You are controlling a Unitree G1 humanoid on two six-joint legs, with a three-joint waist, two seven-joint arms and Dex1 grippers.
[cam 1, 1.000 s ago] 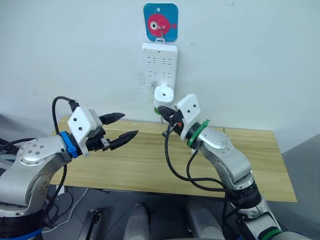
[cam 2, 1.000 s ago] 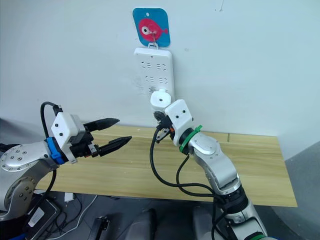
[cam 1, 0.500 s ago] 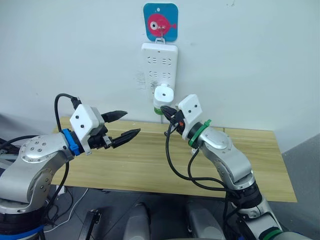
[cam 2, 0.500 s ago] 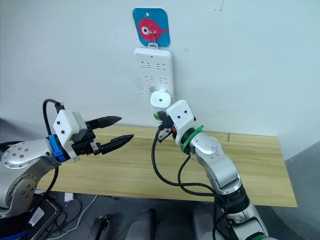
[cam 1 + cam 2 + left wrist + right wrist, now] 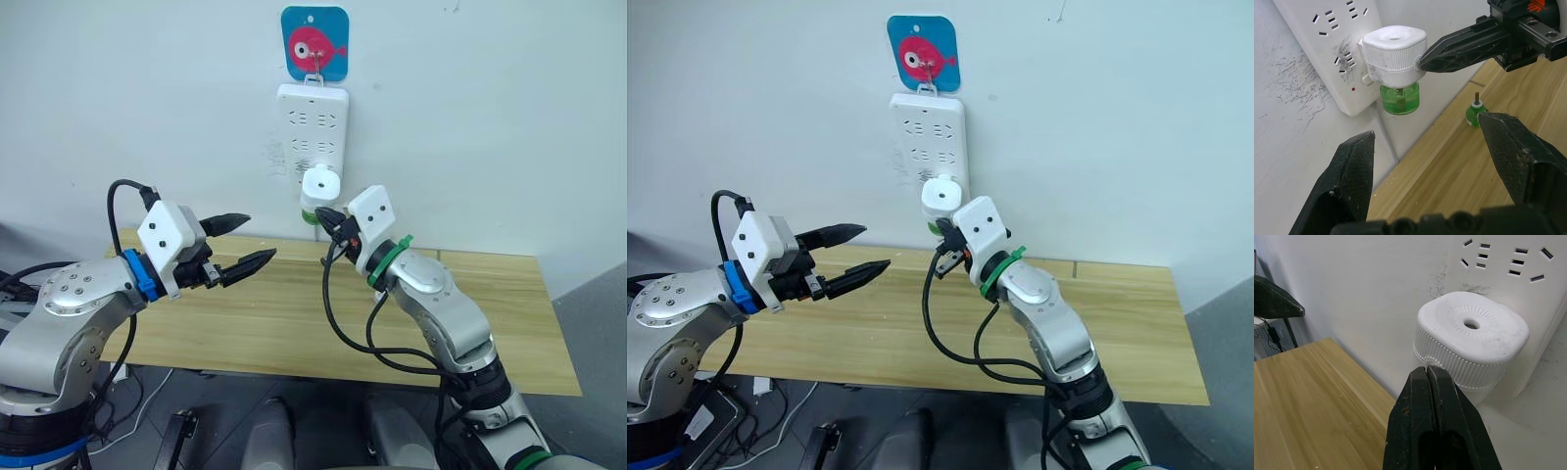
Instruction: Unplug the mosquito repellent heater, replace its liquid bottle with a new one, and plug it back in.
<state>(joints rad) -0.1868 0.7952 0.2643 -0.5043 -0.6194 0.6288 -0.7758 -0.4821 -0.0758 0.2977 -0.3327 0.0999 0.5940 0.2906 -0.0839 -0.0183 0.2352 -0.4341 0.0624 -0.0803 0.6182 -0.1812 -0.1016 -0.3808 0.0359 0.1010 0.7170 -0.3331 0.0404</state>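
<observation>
The white mosquito repellent heater (image 5: 319, 184) is plugged into the wall power strip (image 5: 313, 122). A green liquid bottle (image 5: 1399, 99) hangs under it. My right gripper (image 5: 1427, 372) is shut with nothing in it, and its tips touch the heater's ribbed side (image 5: 1394, 51). My left gripper (image 5: 257, 237) is open and empty. It hovers above the table to the left of the heater, pointing at it. A second small green bottle (image 5: 1475, 111) with a dark wick stands on the table by the wall, under the right gripper.
The wooden table (image 5: 294, 313) runs along the white wall. A blue hook plate with a pink fish (image 5: 314, 43) holds the power strip. Black cables hang from both wrists.
My left gripper has edged slightly up and to the right, toward the heater. The right gripper has stayed at the heater's side.
</observation>
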